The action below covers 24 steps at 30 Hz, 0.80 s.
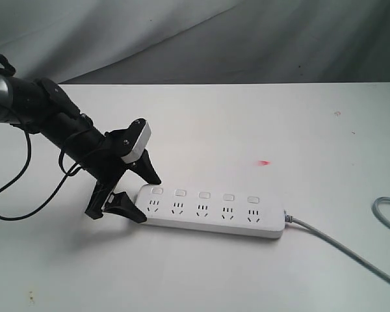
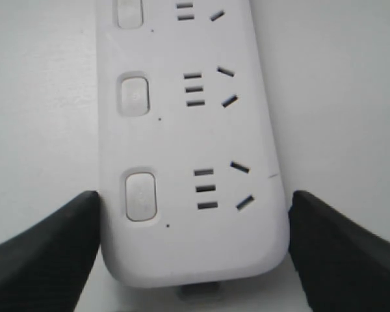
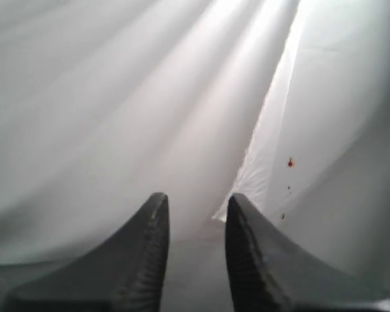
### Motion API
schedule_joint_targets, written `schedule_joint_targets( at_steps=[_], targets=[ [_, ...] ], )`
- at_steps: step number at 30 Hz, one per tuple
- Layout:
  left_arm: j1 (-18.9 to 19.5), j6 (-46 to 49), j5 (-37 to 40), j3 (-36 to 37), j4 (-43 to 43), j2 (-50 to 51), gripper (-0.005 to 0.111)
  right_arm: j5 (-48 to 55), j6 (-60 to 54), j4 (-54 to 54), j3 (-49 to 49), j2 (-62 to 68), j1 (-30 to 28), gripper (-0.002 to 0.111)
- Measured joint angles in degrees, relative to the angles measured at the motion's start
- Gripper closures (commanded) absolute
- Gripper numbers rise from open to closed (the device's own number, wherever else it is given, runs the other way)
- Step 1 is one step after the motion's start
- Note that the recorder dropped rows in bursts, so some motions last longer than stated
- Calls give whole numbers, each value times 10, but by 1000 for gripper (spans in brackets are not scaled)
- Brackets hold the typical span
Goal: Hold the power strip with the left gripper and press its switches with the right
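The white power strip [image 1: 211, 225] lies flat on the white table, its grey cord [image 1: 338, 244] running off to the right. The five switches [image 1: 204, 195] sit in one row above the sockets. My left gripper [image 1: 149, 200] straddles the strip's left end, one finger behind it and one in front. In the left wrist view both black fingers [image 2: 58, 247] press against the sides of the power strip [image 2: 195, 253], next to the end switch [image 2: 140, 195]. My right gripper [image 3: 195, 208] faces only grey cloth, open and empty, and does not appear in the exterior view.
A small red spot [image 1: 264, 162] marks the table behind the strip. The cord loops back at the right edge [image 1: 387, 208]. A black cable [image 1: 13, 195] hangs from the left arm. Grey cloth [image 1: 182, 39] backs the table.
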Motion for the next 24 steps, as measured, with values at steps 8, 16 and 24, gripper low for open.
schedule_joint_targets(
  at_steps=[8,16,24],
  targets=[
    [0,0,0,0,0,0,72,0,54,3,0,-118,0,108],
    [0,0,0,0,0,0,72,0,56,3,0,-188,0,108],
    [0,0,0,0,0,0,72,-40,63,2,0,-187,0,108]
  ],
)
